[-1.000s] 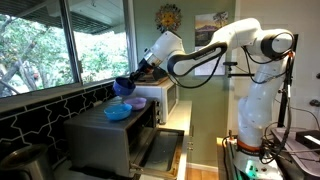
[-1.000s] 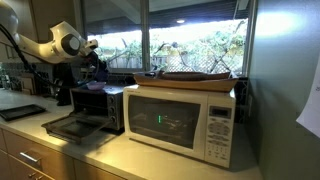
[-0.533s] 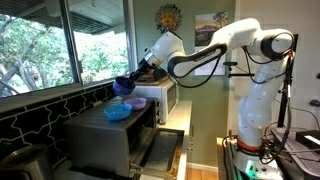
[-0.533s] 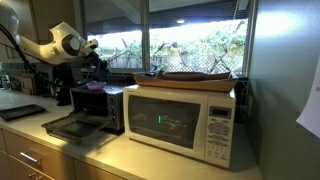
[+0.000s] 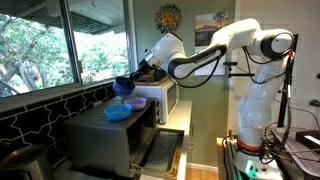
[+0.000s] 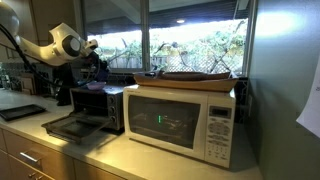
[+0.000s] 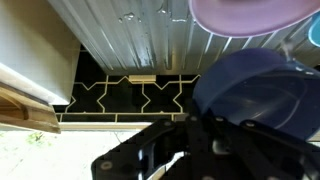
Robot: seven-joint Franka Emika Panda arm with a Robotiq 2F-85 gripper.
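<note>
Dark blue bowl (image 5: 123, 88), round and smooth, hangs gripped in the closed hand (image 5: 134, 78).

Dark blue bowl (image 7: 255, 90); lavender bowl (image 7: 250, 12); black tiles (image 7: 110, 95), cream-lined pattern.

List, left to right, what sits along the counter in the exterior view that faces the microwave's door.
Flat black tray → toaster oven with its door folded down → white microwave.
</note>
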